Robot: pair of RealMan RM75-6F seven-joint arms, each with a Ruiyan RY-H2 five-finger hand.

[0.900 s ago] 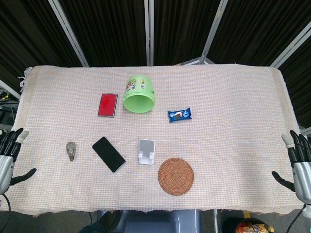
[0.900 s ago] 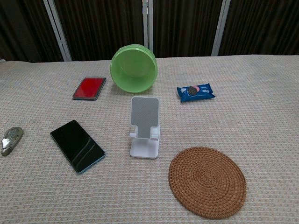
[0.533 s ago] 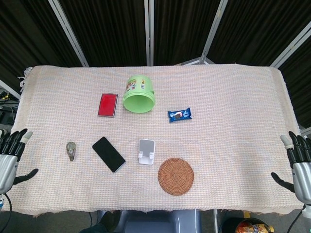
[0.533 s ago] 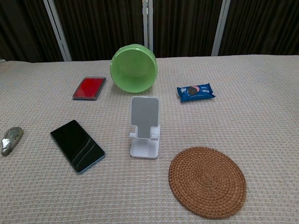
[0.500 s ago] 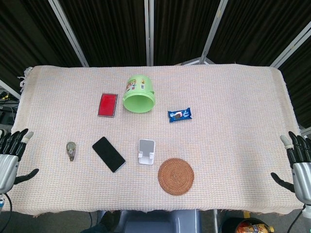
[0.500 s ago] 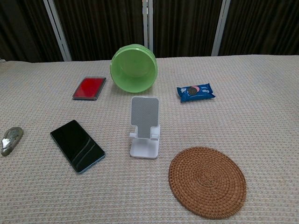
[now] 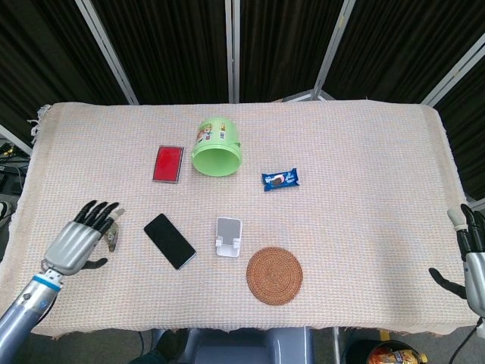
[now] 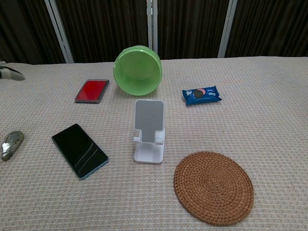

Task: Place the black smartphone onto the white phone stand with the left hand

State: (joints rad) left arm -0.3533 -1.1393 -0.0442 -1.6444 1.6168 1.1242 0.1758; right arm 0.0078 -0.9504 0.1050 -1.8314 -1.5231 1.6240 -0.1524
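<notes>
The black smartphone point(image 7: 170, 240) lies flat and slanted on the woven cloth, screen up; the chest view shows the smartphone point(image 8: 79, 149) at lower left. The white phone stand point(image 7: 228, 236) stands upright just right of it, its rest bare, and the stand point(image 8: 148, 131) faces me in the chest view. My left hand point(image 7: 79, 240) hovers over the cloth left of the phone, fingers spread, holding nothing. My right hand point(image 7: 471, 254) sits off the table's right edge, fingers apart and empty. In the chest view only a fingertip point(image 8: 10, 73) shows at the far left edge.
A small grey-green object point(image 7: 112, 236) lies partly under my left hand's fingers. A red flat case point(image 7: 167, 163), a green bucket on its side point(image 7: 217, 147) and a blue snack pack point(image 7: 280, 179) lie behind. A round woven coaster point(image 7: 274, 274) sits right of the stand.
My left hand has swung in from the table's left edge over the cloth, toward the phone. The right hand has shifted slightly sideways. Phone and stand have not moved.
</notes>
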